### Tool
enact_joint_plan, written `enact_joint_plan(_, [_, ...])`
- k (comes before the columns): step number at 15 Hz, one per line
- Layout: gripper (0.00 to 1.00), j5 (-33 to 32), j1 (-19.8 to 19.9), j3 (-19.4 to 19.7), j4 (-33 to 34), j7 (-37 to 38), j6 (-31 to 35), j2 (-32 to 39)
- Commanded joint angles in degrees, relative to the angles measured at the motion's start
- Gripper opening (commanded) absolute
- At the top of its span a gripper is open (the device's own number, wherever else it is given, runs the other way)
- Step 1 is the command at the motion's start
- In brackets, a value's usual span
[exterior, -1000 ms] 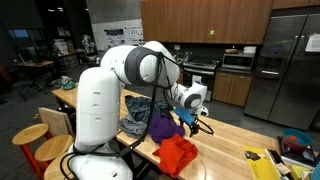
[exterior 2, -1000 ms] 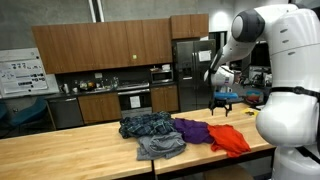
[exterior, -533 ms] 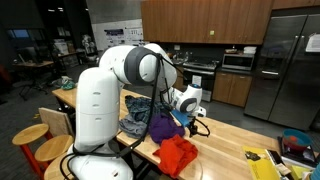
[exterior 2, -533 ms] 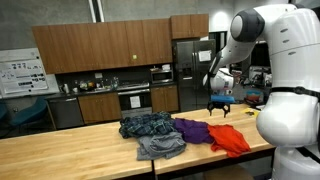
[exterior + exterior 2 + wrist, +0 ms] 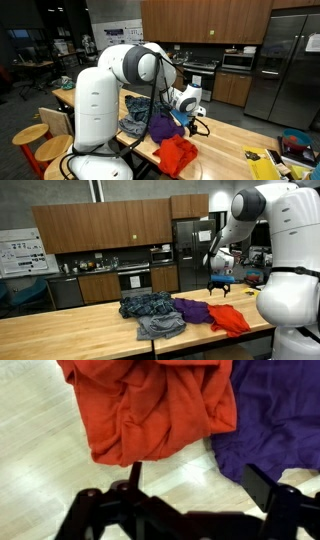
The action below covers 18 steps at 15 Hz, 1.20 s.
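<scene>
A row of clothes lies on the wooden table (image 5: 60, 330): a blue plaid garment (image 5: 148, 304), a grey one (image 5: 160, 327), a purple cloth (image 5: 194, 310) and an orange-red cloth (image 5: 230, 318). My gripper (image 5: 220, 284) hangs open above the table, just beyond the orange-red cloth (image 5: 178, 152) and the purple cloth (image 5: 161, 127). In the wrist view the gripper (image 5: 198, 476) has nothing between its dark fingers (image 5: 268, 492). Bare wood lies under it. The orange-red cloth (image 5: 150, 405) fills the top and the purple cloth (image 5: 275, 415) lies at the right.
The robot's white base (image 5: 95, 120) stands at the table's edge beside wooden stools (image 5: 30, 135). Yellow and mixed items (image 5: 275, 158) sit on the far end of the table. Kitchen cabinets, an oven (image 5: 134, 277) and a fridge (image 5: 188, 250) line the back wall.
The gripper dropped slightly toward the table a second ago and has held still since. The clothes have not moved.
</scene>
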<state>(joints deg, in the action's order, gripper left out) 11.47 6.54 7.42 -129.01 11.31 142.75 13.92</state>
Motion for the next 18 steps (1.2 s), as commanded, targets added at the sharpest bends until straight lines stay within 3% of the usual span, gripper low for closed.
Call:
enact_joint_plan(1, [1.0,-0.1,0.1,-0.1,0.0,0.1,-0.1,0.0])
enact_joint_plan(15, [1.0,-0.1,0.1,-0.1,0.0,0.1,-0.1,0.0])
enact_joint_plan(18, [1.0,-3.8,-1.0,0.3,-1.3,0.5,5.5,1.7])
